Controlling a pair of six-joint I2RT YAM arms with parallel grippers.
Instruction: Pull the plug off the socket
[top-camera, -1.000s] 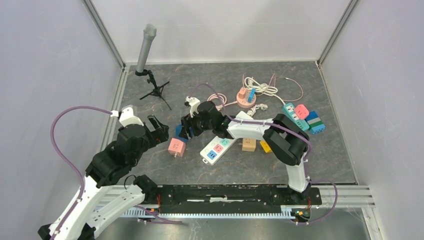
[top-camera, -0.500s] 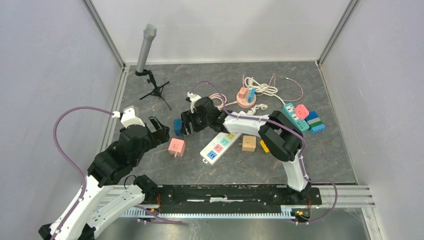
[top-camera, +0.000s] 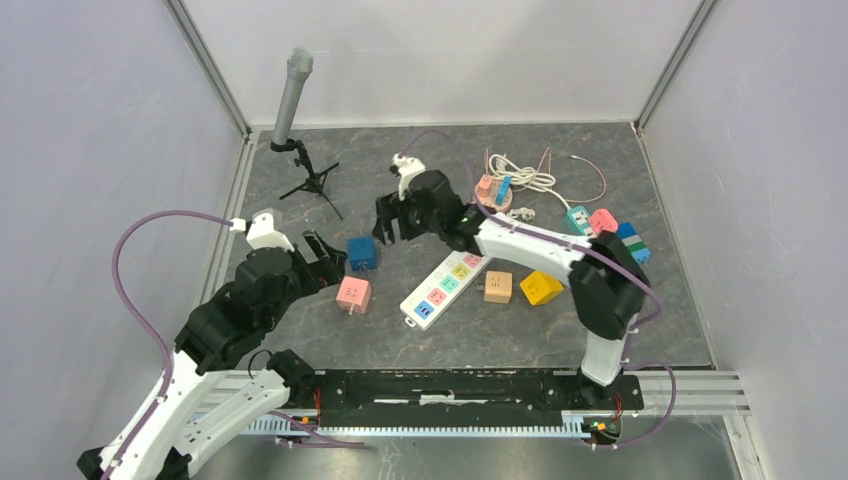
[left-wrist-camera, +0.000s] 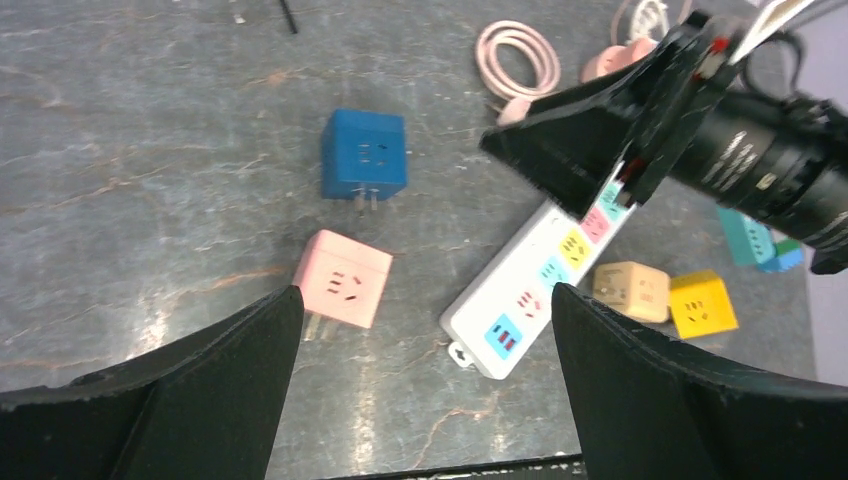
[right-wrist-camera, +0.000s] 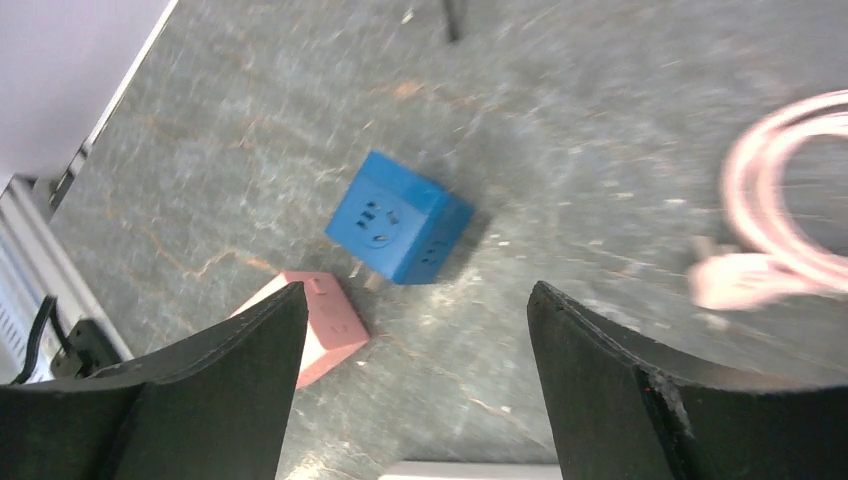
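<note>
Both arms crowd the left of the desk, so a clash threatens if either reaches in. The right pincer, wide and empty, hangs to the right of the blue plug cube, which lies loose, apart from the white power strip. The left pincer gapes nearby. Pale walls enclose the dark marbled, cluttered desk.

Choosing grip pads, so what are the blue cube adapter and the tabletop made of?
Blue cube-shaped adapter: probably moulded plastic, matte, from its even colour and crisp edges. Dark grey tabletop: marble-veined, perhaps a printed mat or laminate; real stone cannot be excluded.
</note>
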